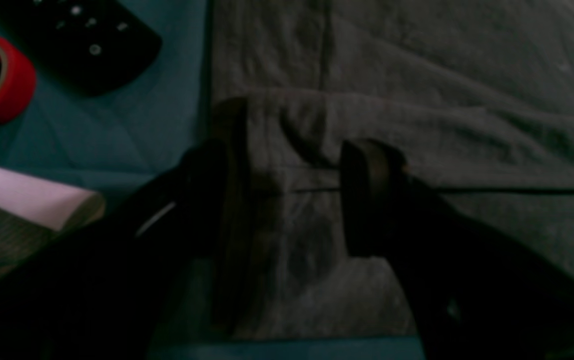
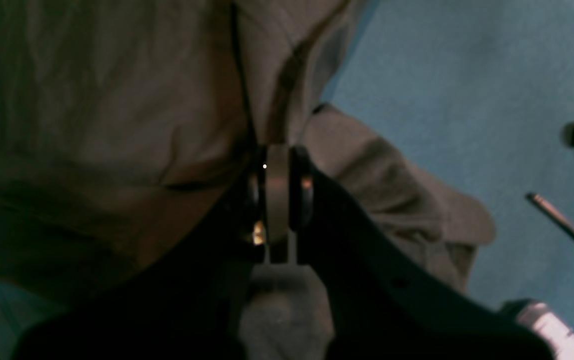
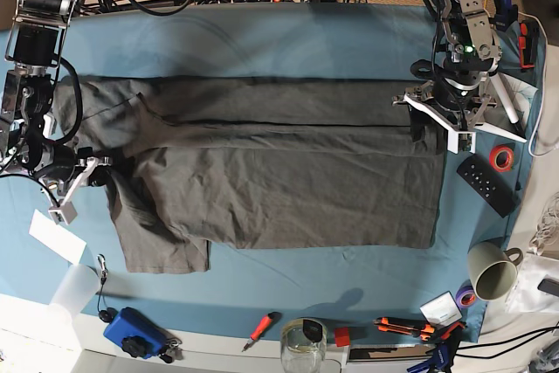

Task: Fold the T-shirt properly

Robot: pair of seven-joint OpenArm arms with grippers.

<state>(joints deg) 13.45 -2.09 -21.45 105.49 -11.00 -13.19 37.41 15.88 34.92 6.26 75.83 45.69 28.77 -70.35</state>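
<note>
The dark grey T-shirt lies spread across the blue tablecloth, with its long sides folded inward and one sleeve sticking out at the lower left. My left gripper stands open at the shirt's right-hand edge, its fingers set on either side of a wrinkled fold. In the base view this left gripper sits at the shirt's upper right corner. My right gripper is shut on a pinch of the shirt's cloth; in the base view the right gripper is at the shirt's left end.
A black remote and a red tape roll lie just right of the shirt. A mug, a red screwdriver, a glass jar and a blue device line the front edge. White paper lies at left.
</note>
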